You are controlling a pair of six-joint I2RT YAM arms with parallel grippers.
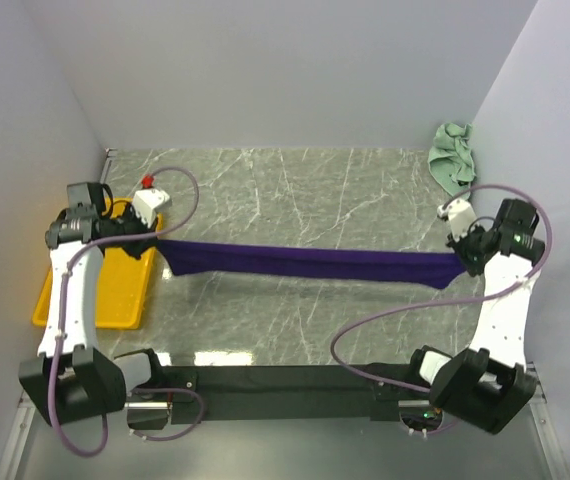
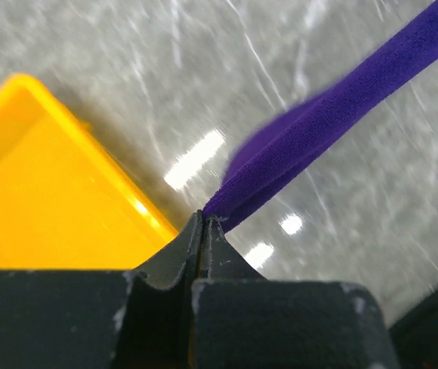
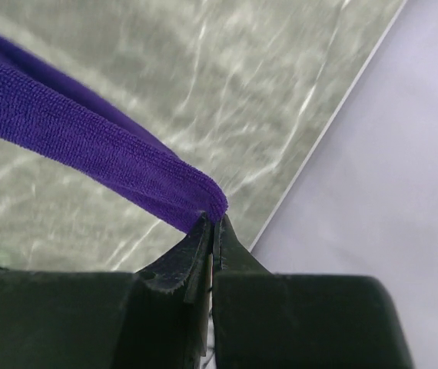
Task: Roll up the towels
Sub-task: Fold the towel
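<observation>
The deep purple towel (image 1: 305, 262) hangs stretched in a long band above the marble table, held at both ends. My left gripper (image 1: 157, 243) is shut on its left end, over the right edge of the yellow tray; the left wrist view shows the towel (image 2: 319, 127) leaving the closed fingertips (image 2: 206, 219). My right gripper (image 1: 462, 258) is shut on its right end near the right wall; the right wrist view shows the towel (image 3: 88, 142) pinched at the closed tips (image 3: 213, 221). The pale mint green towel (image 1: 453, 155) lies crumpled in the far right corner.
A yellow plastic tray (image 1: 120, 300) sits at the left edge under the left arm, also in the left wrist view (image 2: 42, 200). White walls enclose the table on three sides.
</observation>
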